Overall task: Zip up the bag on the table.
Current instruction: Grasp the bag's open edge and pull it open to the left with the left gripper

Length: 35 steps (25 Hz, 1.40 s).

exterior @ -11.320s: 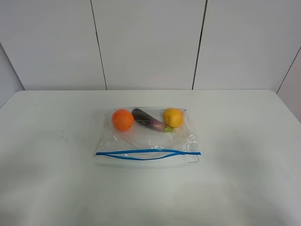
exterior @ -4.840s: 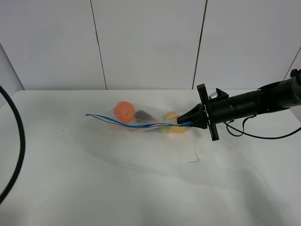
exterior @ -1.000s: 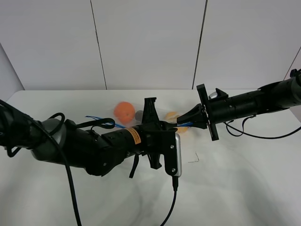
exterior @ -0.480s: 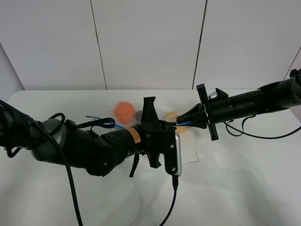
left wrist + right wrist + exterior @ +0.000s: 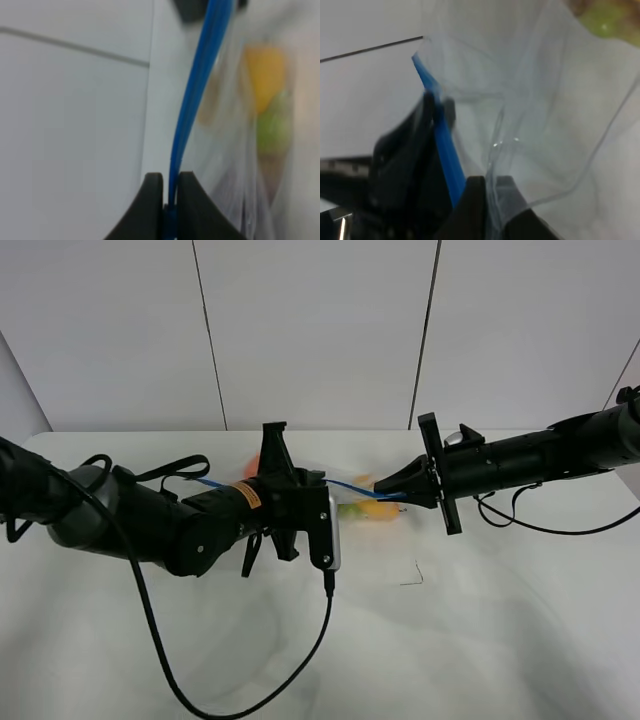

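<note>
The bag [image 5: 362, 502] is held up off the table [image 5: 480, 630] between my two grippers, with its blue zipper strip [image 5: 352, 486] stretched between them. My left gripper [image 5: 318, 480] is shut on the strip; the left wrist view shows the blue strip [image 5: 200, 85] running out from between its closed fingers [image 5: 152, 200]. My right gripper [image 5: 384, 494] is shut on the bag's right end; in the right wrist view [image 5: 490, 200] the strip [image 5: 445, 145] and clear plastic [image 5: 555, 130] lead away from it. A yellow fruit [image 5: 375, 508] shows through the bag.
A sliver of orange fruit [image 5: 254, 466] shows behind the left arm. The left arm's black cable [image 5: 300, 650] loops over the table's front. A small dark mark [image 5: 412, 578] is on the tabletop. White wall panels [image 5: 320, 330] stand behind the table.
My left gripper has slid left along the zipper strip, away from my right gripper, and a longer stretch of strip now shows between them. The right gripper has held still.
</note>
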### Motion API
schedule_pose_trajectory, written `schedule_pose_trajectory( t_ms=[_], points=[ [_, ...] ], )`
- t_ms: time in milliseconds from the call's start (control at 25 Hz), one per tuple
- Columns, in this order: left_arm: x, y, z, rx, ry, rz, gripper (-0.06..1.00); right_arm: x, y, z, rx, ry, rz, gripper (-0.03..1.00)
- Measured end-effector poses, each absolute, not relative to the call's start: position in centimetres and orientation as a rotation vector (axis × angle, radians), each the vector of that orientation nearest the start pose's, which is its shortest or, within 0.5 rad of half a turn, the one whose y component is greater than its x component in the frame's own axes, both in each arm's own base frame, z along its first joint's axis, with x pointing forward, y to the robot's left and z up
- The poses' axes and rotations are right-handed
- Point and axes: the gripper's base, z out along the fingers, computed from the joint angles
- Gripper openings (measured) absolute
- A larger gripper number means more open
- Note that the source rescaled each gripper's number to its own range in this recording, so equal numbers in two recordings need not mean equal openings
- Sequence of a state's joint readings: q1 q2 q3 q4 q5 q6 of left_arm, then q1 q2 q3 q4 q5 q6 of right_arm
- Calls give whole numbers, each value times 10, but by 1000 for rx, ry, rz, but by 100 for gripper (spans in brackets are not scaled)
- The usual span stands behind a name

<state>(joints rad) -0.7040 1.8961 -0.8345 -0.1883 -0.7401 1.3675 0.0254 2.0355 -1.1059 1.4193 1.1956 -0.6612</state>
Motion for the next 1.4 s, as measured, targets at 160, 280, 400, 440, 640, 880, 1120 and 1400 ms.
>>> schedule_pose_trajectory(
  t_ms=[160, 280, 400, 440, 640, 880, 1120, 1400],
  points=[
    [307, -213, 161, 1442, 1162, 543, 0, 355, 93, 152, 323, 2575, 1768, 0],
    [316, -198, 160, 1431, 1193, 582, 0, 355, 93, 152, 323, 2575, 1768, 0],
    [324, -186, 160, 1426, 1213, 621, 0, 355, 93, 152, 324, 2574, 1769, 0],
    [326, -181, 160, 1424, 1221, 635, 0, 355, 93, 152, 323, 2575, 1768, 0],
    [339, -156, 160, 1389, 1278, 694, 0, 355, 93, 152, 324, 2574, 1769, 0],
    [351, -126, 160, 1342, 1344, 751, 0, 355, 93, 152, 322, 2575, 1769, 0],
    [358, -107, 159, 1312, 1387, 787, 0, 355, 94, 153, 322, 2573, 1774, 0],
    [358, -105, 159, 1321, 1384, 789, 0, 355, 94, 153, 322, 2573, 1774, 0]
  ],
)
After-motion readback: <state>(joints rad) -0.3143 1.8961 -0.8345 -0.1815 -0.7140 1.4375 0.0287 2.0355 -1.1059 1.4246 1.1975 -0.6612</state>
